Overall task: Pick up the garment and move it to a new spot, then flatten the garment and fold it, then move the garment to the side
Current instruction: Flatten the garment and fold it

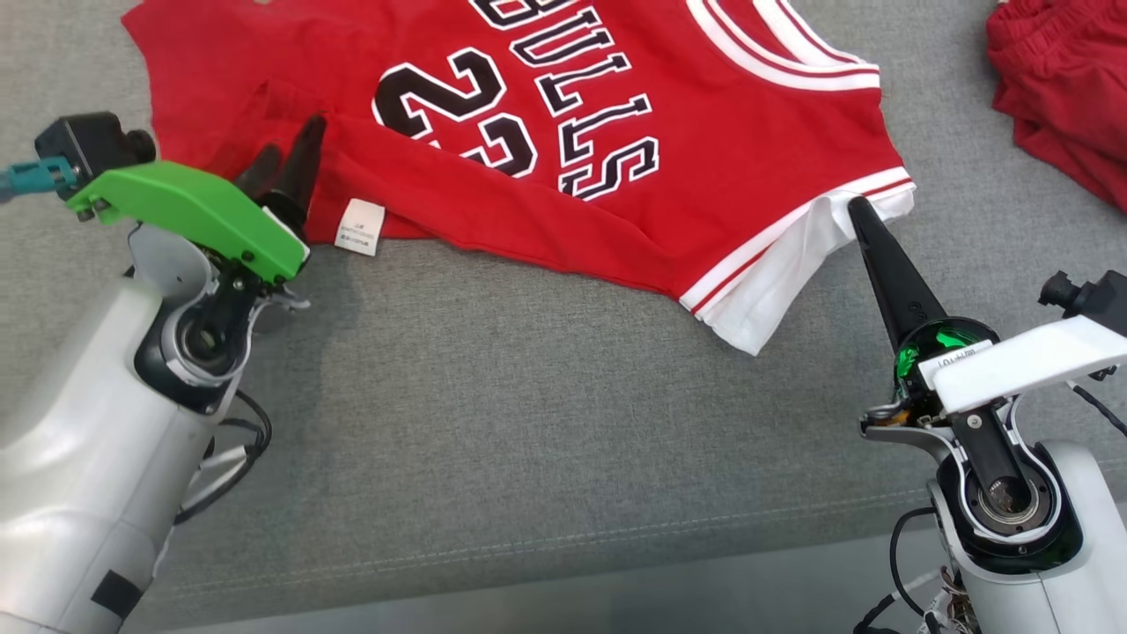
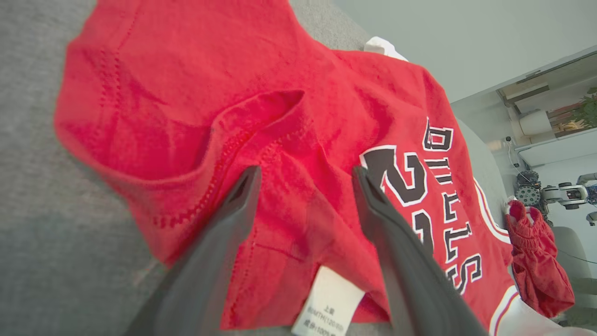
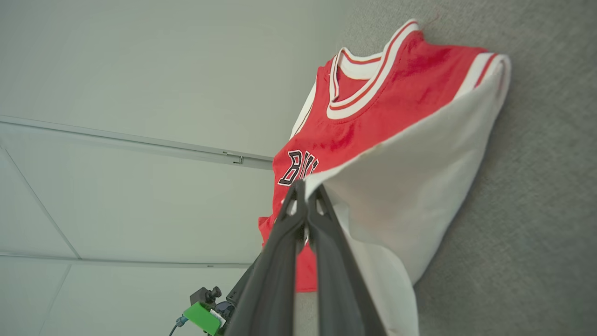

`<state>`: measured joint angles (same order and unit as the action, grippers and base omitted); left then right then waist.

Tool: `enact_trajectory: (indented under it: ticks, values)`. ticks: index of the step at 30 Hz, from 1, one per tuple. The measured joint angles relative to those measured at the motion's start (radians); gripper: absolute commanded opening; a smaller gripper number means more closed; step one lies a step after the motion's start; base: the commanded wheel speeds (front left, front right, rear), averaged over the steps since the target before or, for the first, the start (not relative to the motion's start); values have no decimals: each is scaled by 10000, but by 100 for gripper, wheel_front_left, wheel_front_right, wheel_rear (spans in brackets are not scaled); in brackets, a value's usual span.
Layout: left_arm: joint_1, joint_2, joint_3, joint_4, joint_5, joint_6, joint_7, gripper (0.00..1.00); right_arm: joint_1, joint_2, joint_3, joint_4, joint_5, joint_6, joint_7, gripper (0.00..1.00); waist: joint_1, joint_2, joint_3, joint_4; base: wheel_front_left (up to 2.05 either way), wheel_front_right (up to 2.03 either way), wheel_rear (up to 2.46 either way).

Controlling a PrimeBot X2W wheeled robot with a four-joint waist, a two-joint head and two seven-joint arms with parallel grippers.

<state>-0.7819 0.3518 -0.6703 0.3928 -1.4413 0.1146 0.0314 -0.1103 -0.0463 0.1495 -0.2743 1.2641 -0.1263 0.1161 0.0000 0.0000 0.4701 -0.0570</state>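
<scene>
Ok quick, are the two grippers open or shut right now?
Left gripper: open over the jersey, holding nothing.
Right gripper: shut, pinching the jersey's white edge.

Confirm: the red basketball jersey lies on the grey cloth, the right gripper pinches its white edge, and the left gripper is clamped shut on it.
Wrong on the left gripper: the left wrist view shows it spread open over the red basketball jersey. The right gripper does pinch the white edge.
</scene>
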Motion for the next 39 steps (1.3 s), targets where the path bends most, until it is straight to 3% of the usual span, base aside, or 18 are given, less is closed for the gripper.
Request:
enact_trajectory:
  ticks: [4,14,35,37,38,39]
  values:
    - [369,50,-199,-25,399,-21,-272,100,129,2,-15,25,42,0,-104,0,0,0,-246,144,0,0,0]
    - [881,763,-1258,-351,2094,-619,-876,100,422,4,123,-104,58,-2,-159,0,0,0,-525,558,0,0,0]
    - [881,525,-1216,-12,2079,-1206,-1264,100,524,4,203,-167,121,-4,-326,0,0,0,-257,172,0,0,0]
    - [864,493,-1216,23,2079,-1233,-1266,82,542,4,203,-167,121,-4,-334,0,0,0,-265,172,0,0,0]
    - [860,487,-1216,36,2080,-1235,-1292,52,548,4,203,-165,121,-2,-336,0,0,0,-271,174,0,0,0]
    - [860,479,-1212,46,2079,-1235,-1296,45,558,4,203,-161,121,-2,-336,0,0,0,-278,178,0,0,0]
